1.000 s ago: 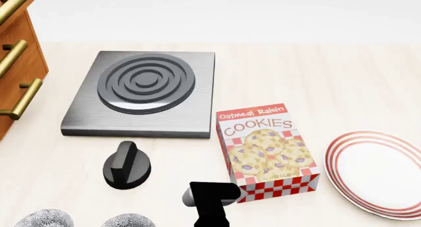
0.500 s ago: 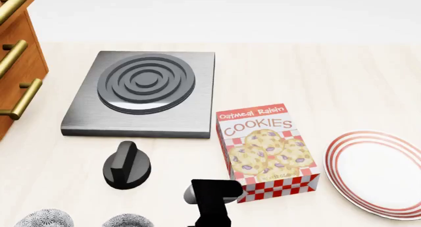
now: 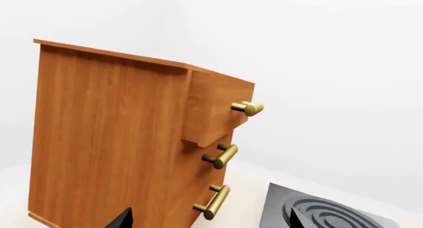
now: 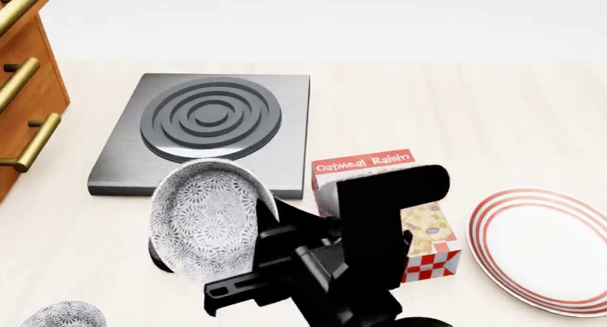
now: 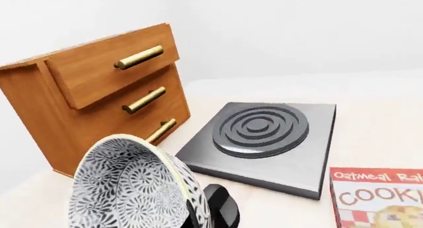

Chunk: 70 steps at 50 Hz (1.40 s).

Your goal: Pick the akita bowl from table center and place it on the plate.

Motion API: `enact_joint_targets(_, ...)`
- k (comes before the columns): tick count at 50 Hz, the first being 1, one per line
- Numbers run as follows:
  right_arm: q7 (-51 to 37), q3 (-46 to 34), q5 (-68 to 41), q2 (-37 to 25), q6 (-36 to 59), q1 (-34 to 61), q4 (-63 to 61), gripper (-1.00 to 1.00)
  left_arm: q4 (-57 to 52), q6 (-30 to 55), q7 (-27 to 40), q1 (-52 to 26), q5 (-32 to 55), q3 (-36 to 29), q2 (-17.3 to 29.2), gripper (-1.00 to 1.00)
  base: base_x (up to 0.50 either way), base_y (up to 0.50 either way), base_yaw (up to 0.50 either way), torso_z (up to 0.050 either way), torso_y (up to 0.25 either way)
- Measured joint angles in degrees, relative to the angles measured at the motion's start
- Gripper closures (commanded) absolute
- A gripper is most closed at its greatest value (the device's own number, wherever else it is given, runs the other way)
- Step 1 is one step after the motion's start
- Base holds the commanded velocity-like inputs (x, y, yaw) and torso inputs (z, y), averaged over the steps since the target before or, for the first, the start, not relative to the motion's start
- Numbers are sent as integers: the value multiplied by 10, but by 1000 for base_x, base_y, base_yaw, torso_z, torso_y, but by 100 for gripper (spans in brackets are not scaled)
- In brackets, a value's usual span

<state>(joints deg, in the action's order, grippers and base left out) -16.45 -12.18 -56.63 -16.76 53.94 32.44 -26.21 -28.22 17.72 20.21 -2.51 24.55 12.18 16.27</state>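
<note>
My right gripper [image 4: 277, 231] is shut on the rim of the akita bowl [image 4: 204, 220]. The grey-and-white speckled bowl hangs tilted above the table, its mouth facing the camera. The right wrist view shows the same bowl [image 5: 129, 188] close up, with a dark finger [image 5: 196, 215] against its rim. An identical bowl [image 4: 62, 316] sits on the table at the front left edge. The white plate [image 4: 545, 249] with red rings lies at the far right, apart from the gripper. My left gripper [image 3: 210, 223] is open, with only its two fingertips showing and nothing between them.
A grey stove plate [image 4: 204, 131] lies behind the bowl. My arm partly hides a cookie box [image 4: 422, 231] lying between the bowl and the plate. A black knob [image 5: 225, 208] sits under the held bowl. A wooden drawer cabinet [image 4: 24, 92] with brass handles stands at the left.
The right arm has risen from the front edge with one of the two bowls, which now hangs tilted over the black knob. The arm now covers part of the cookie box.
</note>
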Motion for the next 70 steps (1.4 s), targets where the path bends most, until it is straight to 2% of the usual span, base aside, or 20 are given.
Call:
enact_joint_targets(15,-92,67,41,-99,2,29,-175,100,-2,0,2,1,0,-6,3,-100,0,0,0,0,1)
enact_joint_targets(26,-153,142,61,-162,11,21,-233,100,-3,0,4,0,1,-9,5,-100,0,0,0,0,0)
enact_joint_targets(46,-238,289,-37,-176,65,22,-146,100,-1,-2,7,0,3,-13,8,-100,0,0,0,0,0)
enact_joint_targets(70,-265,343,-132,-147,118,35,45,100,-1,-9,11,5,5,-14,10,-100,0,0,0,0,0)
